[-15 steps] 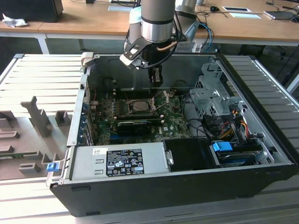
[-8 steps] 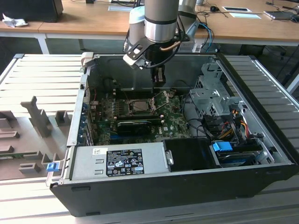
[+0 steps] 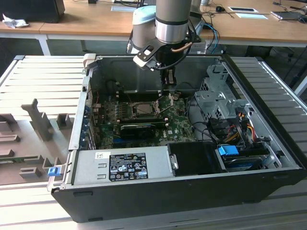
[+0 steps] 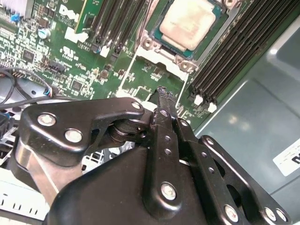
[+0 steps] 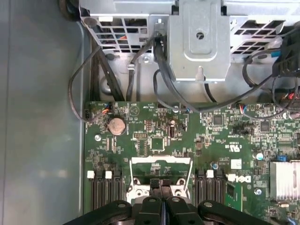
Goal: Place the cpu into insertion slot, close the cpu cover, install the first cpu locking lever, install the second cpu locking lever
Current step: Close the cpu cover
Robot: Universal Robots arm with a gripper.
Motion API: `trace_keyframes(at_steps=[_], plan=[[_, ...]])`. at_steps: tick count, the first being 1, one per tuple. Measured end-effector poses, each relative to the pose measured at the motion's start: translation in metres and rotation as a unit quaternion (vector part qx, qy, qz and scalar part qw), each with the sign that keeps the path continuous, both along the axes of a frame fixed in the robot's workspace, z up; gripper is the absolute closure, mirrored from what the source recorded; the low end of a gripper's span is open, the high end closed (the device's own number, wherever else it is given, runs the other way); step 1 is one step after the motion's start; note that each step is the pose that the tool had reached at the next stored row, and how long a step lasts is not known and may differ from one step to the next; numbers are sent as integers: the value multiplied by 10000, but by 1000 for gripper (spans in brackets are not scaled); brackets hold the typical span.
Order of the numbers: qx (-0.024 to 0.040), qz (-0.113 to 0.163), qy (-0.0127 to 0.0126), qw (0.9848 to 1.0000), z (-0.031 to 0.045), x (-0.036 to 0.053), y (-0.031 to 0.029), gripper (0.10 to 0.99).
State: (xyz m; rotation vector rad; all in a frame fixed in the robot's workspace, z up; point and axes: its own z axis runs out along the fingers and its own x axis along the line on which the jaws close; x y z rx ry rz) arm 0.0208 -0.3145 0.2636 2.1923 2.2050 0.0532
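In the second wrist view the cpu (image 4: 190, 21), a pale silver square chip, lies in the insertion slot (image 4: 151, 43) on the green board. The cpu cover (image 4: 159, 56), a thin silvery frame with a large window, stands swung open off the slot on the side toward my fingers; it also shows as the cpu cover (image 5: 161, 160) in the first wrist view. My gripper (image 4: 162, 92) is shut with nothing visible between its black fingers, its tips just at the cover's free edge. In the exterior view the gripper (image 3: 169, 86) hangs inside the case, over the raised cover (image 3: 168, 103).
Long black memory slots (image 4: 225, 51) flank the socket on both sides. A memory module stands in its slot in front of it, the power supply (image 3: 120, 165) nearer still. The metal drive cage (image 5: 199, 42) and cables (image 5: 164, 70) crowd the exterior view's right.
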Motion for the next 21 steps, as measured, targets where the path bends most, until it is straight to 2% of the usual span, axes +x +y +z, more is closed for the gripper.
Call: trace_keyframes(at_steps=[5,8,21], plan=[[1,7,2,10000,-1,97,5,980],[0,10,8,10000,0,201,5,980],[-5,45,9,10000,-29,385,8,980]])
